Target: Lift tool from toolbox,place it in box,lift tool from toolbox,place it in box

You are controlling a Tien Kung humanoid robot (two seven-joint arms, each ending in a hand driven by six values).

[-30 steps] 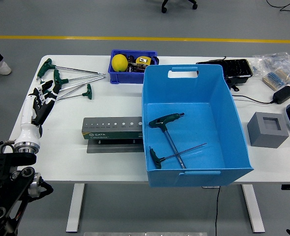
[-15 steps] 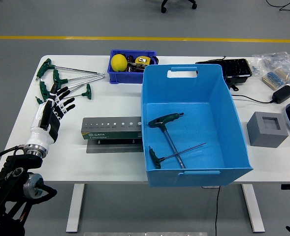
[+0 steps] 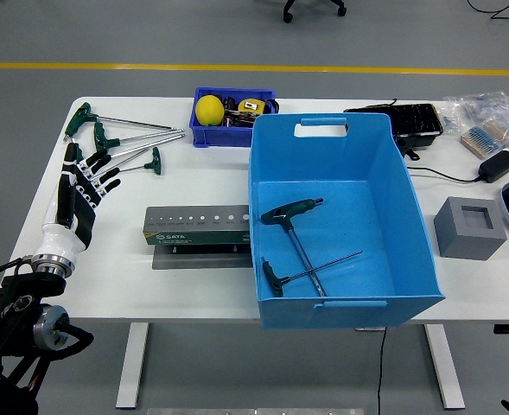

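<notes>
Several green-handled T-shaped hex keys (image 3: 124, 138) lie loose at the table's back left. Just below them my left hand (image 3: 83, 177) hovers with its fingers spread, holding nothing. Its fingertips (image 3: 73, 160) reach the lowest key's handle and partly hide it. The grey tool holder (image 3: 198, 226) stands empty in the middle of the table. Right of it is the big blue box (image 3: 340, 138), with two more T-handle keys (image 3: 293, 233) on its floor. Only a fingertip of my right hand shows, at the bottom right corner.
A small blue bin (image 3: 204, 137) with a yellow ball (image 3: 209, 110) and odds and ends sits behind the box. At the right are a black tray (image 3: 397, 118), a grey foam block (image 3: 468, 226), a power adapter (image 3: 494, 165) with its cable, and plastic bags (image 3: 487, 117).
My left hand has swung from the table's left edge rightward with its fingers spreading, then come back slightly left and up toward the loose keys. The tools have not moved.
</notes>
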